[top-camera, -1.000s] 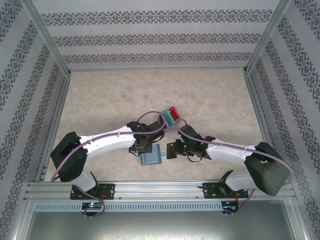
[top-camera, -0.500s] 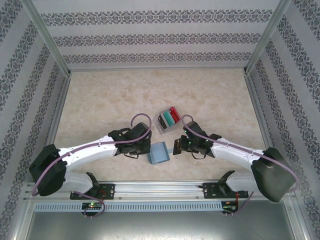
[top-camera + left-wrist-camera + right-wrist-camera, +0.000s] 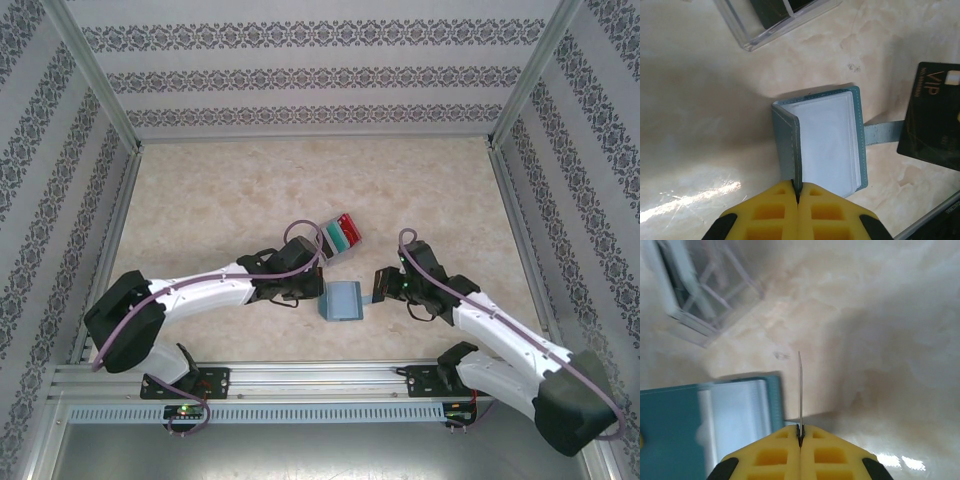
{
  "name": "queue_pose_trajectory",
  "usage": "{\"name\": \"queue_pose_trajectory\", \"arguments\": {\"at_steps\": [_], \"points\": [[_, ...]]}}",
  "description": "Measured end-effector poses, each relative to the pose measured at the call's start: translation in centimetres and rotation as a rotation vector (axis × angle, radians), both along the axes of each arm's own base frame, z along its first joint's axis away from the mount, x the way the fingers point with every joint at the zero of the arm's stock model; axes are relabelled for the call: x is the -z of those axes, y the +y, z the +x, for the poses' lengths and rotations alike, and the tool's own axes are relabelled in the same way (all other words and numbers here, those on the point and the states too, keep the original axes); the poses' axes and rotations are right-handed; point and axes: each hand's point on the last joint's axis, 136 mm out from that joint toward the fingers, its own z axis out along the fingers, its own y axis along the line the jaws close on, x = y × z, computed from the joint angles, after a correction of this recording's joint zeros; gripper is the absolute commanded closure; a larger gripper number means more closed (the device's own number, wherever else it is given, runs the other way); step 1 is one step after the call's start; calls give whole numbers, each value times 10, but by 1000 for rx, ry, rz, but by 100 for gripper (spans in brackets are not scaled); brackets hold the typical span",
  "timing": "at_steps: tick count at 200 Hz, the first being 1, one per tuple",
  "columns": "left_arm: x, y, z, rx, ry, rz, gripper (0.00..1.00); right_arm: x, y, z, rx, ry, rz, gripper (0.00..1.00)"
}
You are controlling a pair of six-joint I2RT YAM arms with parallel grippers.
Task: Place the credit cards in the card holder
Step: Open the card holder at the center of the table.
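Note:
The teal-blue card holder [image 3: 344, 300] lies open on the table between the two arms, its clear inner pockets [image 3: 827, 145] facing up and its snap tab [image 3: 882, 132] sticking out to the right. My left gripper [image 3: 796, 186] is shut on the raised cover flap [image 3: 790, 145] at the holder's left side. My right gripper [image 3: 800, 429] is shut on a black credit card [image 3: 800, 390], seen edge-on just right of the holder [image 3: 715, 425]. That card's "VIP" face [image 3: 935, 117] shows in the left wrist view. A red card [image 3: 348, 228] and a teal-green card [image 3: 333, 237] stand in the tray.
A clear plastic tray [image 3: 338, 238] with upright cards sits just behind the holder, close to the left gripper [image 3: 310, 290]; its corner [image 3: 747, 37] is near. The right gripper [image 3: 385, 283] hovers right of the holder. Metal frame rails and patterned walls enclose the table.
The card holder has slid to the right with the left gripper on its flap. The right gripper has drawn back to the right with the black card.

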Motion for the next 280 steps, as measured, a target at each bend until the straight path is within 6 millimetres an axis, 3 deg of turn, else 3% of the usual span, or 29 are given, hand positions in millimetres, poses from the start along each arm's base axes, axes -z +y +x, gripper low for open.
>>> {"name": "queue_pose_trajectory", "arguments": {"at_steps": [31, 79, 135, 196, 243, 280], "points": [[3, -1, 0, 3, 8, 3, 100, -10, 11, 1, -49, -29, 51, 100], [3, 0, -1, 5, 7, 5, 100, 17, 29, -11, -134, 77, 37, 100], [3, -1, 0, 5, 9, 7, 100, 18, 40, -9, -164, 79, 66, 100], [3, -1, 0, 5, 11, 10, 100, 25, 40, -9, -164, 97, 55, 100], [4, 1, -1, 3, 14, 19, 100, 12, 38, -9, -158, 55, 60, 100], [4, 1, -1, 3, 16, 20, 100, 22, 37, -11, -157, 89, 42, 100]]}}
